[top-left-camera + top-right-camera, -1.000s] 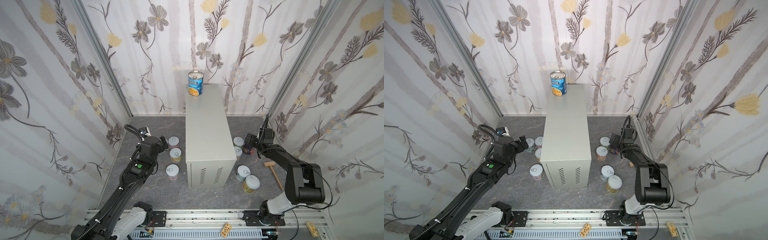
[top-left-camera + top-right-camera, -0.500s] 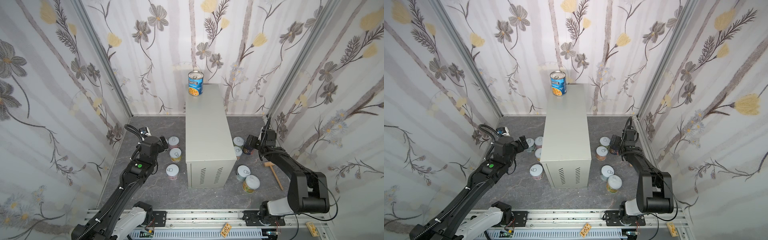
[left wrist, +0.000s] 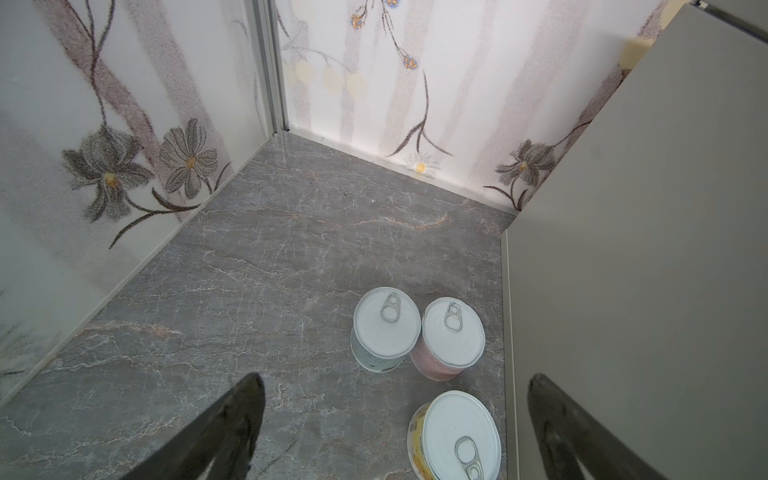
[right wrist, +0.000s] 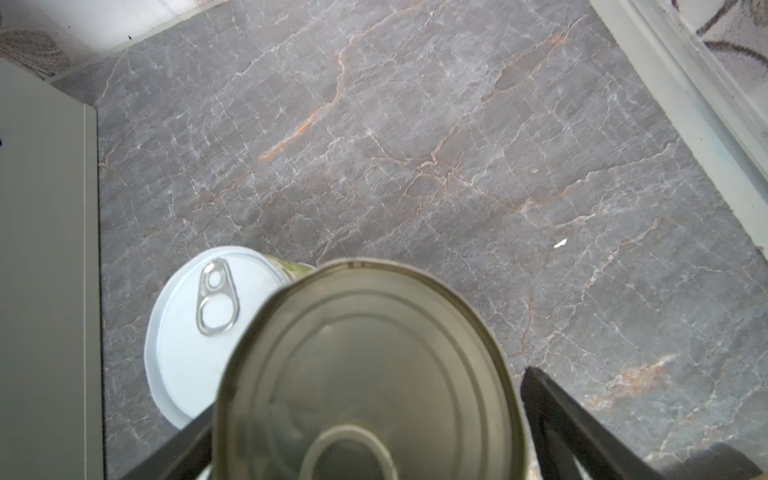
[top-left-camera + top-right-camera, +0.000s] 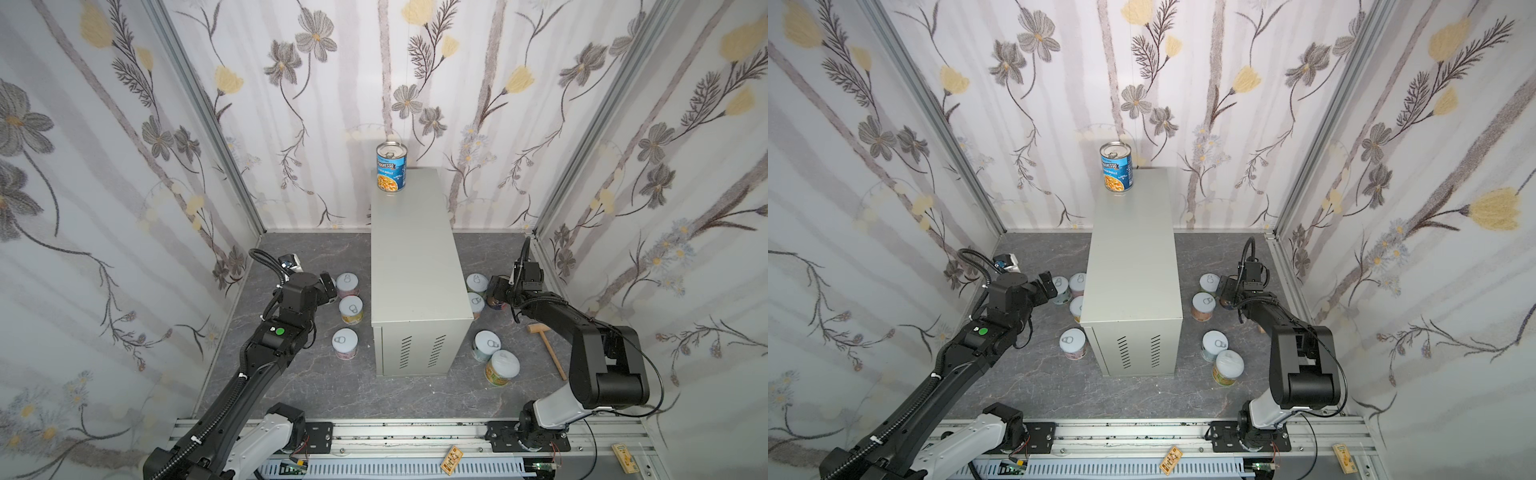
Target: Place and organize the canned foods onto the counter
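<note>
Right claw (image 4: 370, 399) straddles the metal-topped can (image 4: 365, 353), clamp unclear, label hidden. Left claw (image 3: 395, 378) gapes wide, holding nothing.

Blue can (image 5: 391, 167) stands upright on beige counter (image 5: 415, 257)

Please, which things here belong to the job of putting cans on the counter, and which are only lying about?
Belong to the job: tall beige-grey metal cabinet counter; blue Progresso can on top; eight short white-lidded pastel cans beside it; taller metal-topped can on its right.

Lying about: small wooden mallet; two small yellow cards in front.
</note>
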### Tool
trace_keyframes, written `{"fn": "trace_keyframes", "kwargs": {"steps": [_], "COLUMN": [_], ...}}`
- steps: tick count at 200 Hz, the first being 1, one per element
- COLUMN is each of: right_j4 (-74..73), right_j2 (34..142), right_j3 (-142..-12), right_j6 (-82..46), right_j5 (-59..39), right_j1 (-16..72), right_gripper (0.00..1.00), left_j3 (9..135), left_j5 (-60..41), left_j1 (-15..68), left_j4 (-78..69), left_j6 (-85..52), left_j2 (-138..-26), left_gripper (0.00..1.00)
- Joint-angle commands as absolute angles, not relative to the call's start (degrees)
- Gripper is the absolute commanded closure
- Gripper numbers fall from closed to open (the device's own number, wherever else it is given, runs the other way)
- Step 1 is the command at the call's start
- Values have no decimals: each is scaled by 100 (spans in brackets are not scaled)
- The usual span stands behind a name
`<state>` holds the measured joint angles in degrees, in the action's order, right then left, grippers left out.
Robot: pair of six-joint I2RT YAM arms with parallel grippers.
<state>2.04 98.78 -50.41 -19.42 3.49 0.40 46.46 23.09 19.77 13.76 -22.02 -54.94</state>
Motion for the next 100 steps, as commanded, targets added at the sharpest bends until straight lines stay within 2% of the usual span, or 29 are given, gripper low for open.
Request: {"fn": "trace_keyframes", "kwargs": {"steps": [1, 33, 82, 100], "right_j4": [-24, 325, 272, 274], "right_j2": [10065, 10318, 10191, 10178], "right_j3": [-5263, -5536, -5309, -5300], "right_j6": [-2069, -2194, -2539, -2548], "right_j5": [569, 720, 712, 725], "right_j1": [48, 79, 104, 103], "right_gripper": [7, 11, 11, 15], "left_j3": [4666, 4685, 4681, 4693], "left_j5": [2362, 2394, 2401, 2365], "left_j1": [1963, 1961, 1965, 1960], "left_j4": [1218, 1274, 1257, 1266], "left_j6": [-2241, -2217, -2215, -2223], "left_j2": [-5539, -5524, -5528, -5540], "left_gripper": [0, 0, 0, 0]}}
